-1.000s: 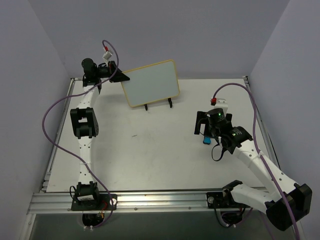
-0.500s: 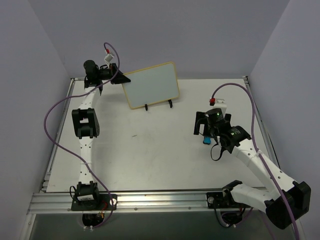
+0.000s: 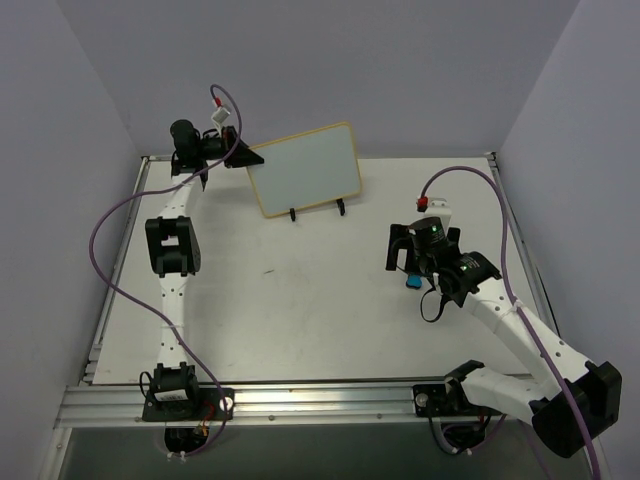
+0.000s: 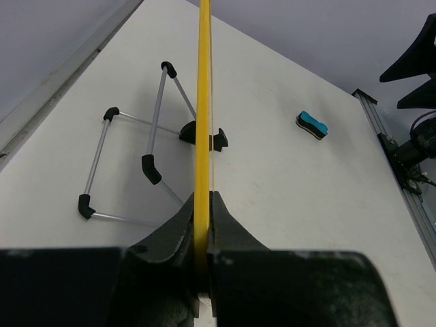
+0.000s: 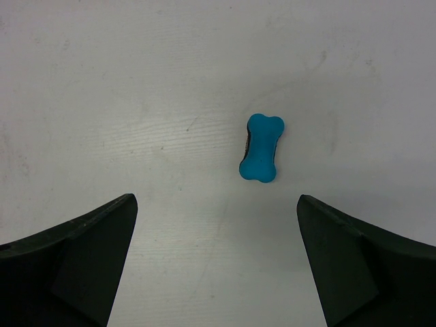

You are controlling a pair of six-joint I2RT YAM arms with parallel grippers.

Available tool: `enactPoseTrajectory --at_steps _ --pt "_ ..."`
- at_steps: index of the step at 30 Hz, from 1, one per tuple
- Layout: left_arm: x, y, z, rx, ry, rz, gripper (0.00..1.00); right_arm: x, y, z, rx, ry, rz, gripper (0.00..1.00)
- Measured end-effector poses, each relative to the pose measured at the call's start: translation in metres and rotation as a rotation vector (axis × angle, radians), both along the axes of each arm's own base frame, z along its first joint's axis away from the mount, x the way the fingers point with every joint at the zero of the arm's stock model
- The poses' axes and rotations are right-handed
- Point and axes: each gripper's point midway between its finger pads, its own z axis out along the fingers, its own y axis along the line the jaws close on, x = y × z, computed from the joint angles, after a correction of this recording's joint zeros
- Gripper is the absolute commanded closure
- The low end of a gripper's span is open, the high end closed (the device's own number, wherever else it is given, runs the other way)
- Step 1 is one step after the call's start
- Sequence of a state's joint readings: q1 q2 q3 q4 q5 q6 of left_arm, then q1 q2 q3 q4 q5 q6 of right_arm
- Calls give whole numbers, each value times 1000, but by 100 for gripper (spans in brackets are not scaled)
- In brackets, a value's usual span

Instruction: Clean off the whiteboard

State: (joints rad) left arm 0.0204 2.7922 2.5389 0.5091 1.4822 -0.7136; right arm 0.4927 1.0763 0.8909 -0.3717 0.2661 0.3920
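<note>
The whiteboard (image 3: pixel 305 168), white with a tan-yellow frame, stands tilted at the back of the table, and its face looks blank. My left gripper (image 3: pixel 243 156) is shut on its left edge. In the left wrist view the board shows edge-on as a yellow strip (image 4: pixel 203 102) clamped between my fingers, with the left gripper (image 4: pixel 203 204) round it. The blue bone-shaped eraser (image 5: pixel 261 147) lies on the table, also seen in the top view (image 3: pixel 412 281) and the left wrist view (image 4: pixel 311 125). My right gripper (image 5: pixel 216 199) hovers open above it, empty, with the eraser ahead of its fingertips.
The silver wire easel stand (image 4: pixel 136 157) sits under and behind the board, its two front feet (image 3: pixel 292 213) showing below the board's lower edge. Purple walls close in the left, back and right. A metal rail (image 3: pixel 300 400) runs along the near table edge.
My left gripper and the board's left edge have shifted slightly right. The right arm has barely moved and the eraser lies where it was.
</note>
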Motion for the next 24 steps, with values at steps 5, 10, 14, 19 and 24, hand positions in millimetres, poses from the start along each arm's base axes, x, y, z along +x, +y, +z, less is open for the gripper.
enactPoseTrajectory --at_steps 5,10,14,19,24 --pt "12 3 -11 26 84 83 98 0 1 0 -1 -1 4 0" --pt "5 3 -7 88 79 115 98 -1 2 2 -2 -7 8 0" --pt "-3 3 -8 129 43 113 98 -2 4 2 -1 -9 13 0" --pt "-10 -3 -1 168 -12 105 98 -2 5 2 -3 -9 18 0" --pt "-13 -15 2 199 -43 105 98 -2 5 2 -3 -10 17 0"
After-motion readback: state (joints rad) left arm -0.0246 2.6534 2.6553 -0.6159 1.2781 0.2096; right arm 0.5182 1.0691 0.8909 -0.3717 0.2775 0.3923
